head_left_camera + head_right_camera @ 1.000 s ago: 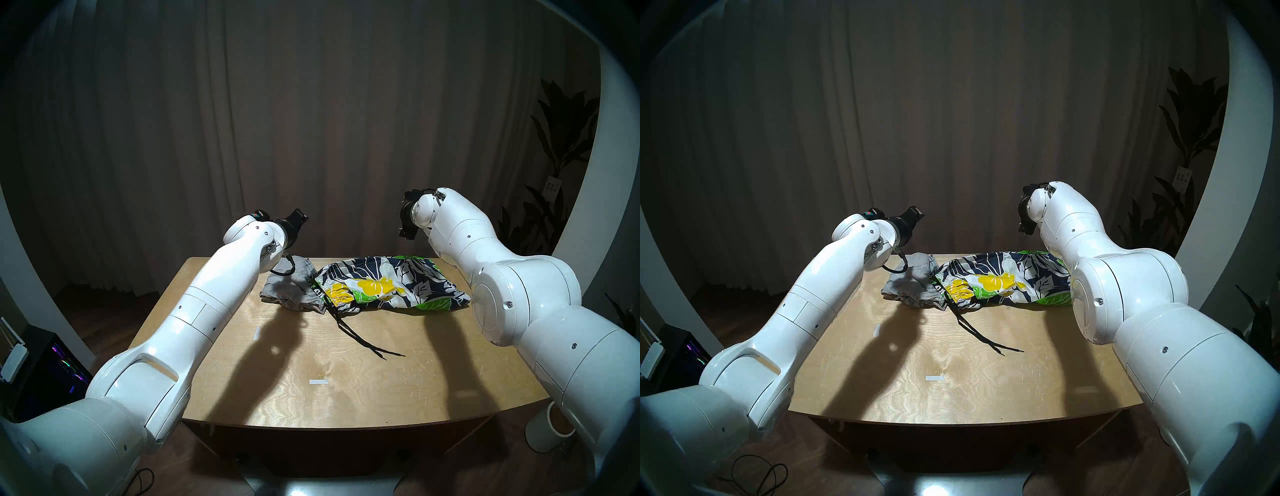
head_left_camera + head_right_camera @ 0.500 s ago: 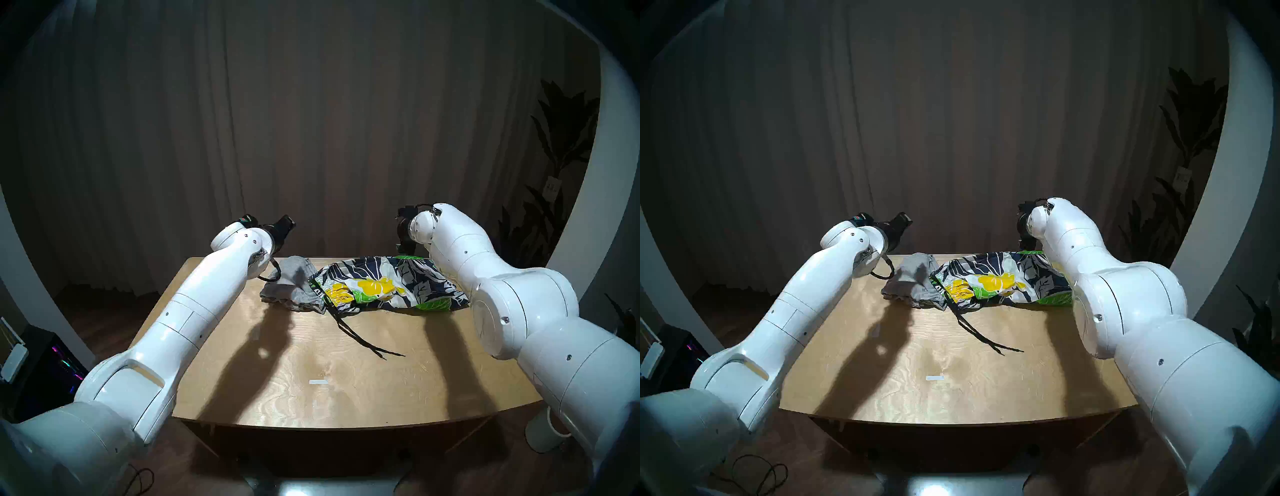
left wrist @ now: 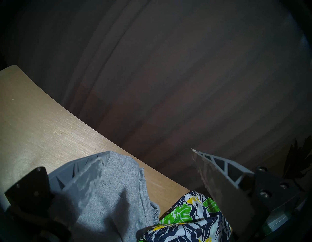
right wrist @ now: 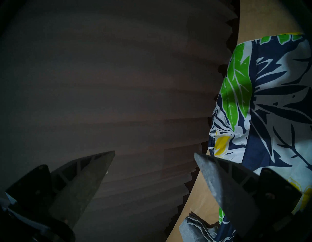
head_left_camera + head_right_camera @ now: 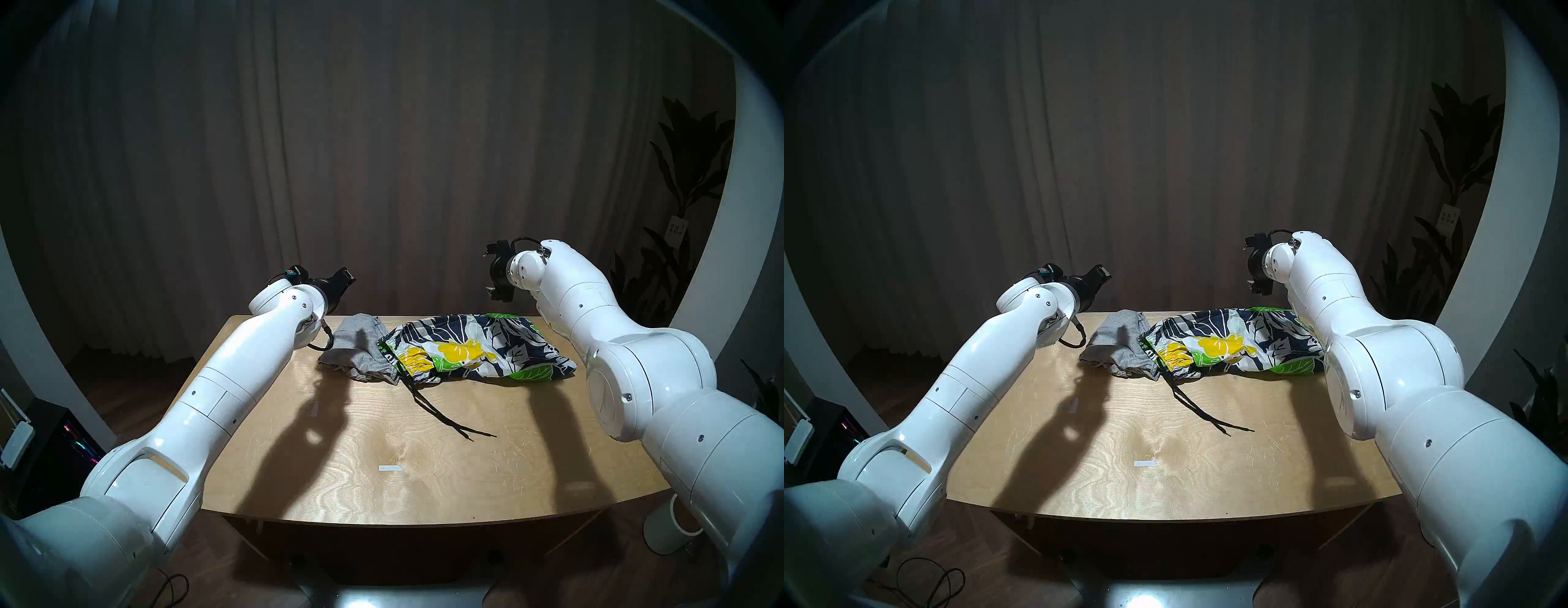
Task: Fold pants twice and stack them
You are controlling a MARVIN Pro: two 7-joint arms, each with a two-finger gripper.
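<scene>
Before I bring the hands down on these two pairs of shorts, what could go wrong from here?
1. The floral shorts overlap the grey shorts at their edges, so lifting one may drag the other.
2. The black drawstring trails loose across the table; it could snag or stay sticking out of a fold.
3. Both pairs lie bunched near the far table edge, and both open hands, left hand and right hand, hover there; a push could slide cloth off.

Grey shorts [image 5: 358,353] crumpled, touching floral shorts [image 5: 479,351].
</scene>
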